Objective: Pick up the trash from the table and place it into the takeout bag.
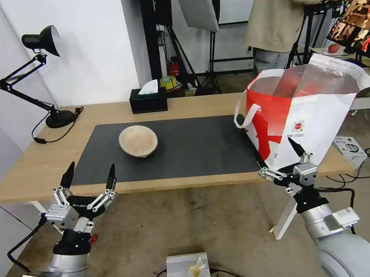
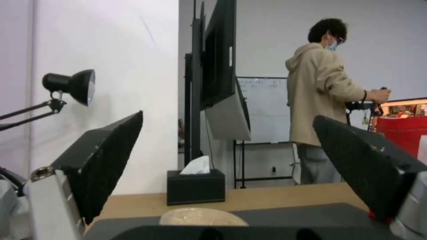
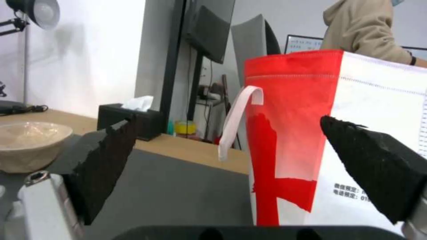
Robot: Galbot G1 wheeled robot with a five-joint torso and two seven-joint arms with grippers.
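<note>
A shallow beige bowl, the trash in sight, sits on the dark grey mat of the light-wood table. The white-and-red takeout bag stands upright and open at the table's right end, one white strap handle hanging down its side. My left gripper is open at the table's front edge, nearer me than the bowl and to its left. My right gripper is open just in front of the bag's lower part. Both hold nothing.
A black tissue box stands at the table's back edge, a black desk lamp at its back left corner. A person stands behind the table near tripods. A small silver box lies on the floor in front of me.
</note>
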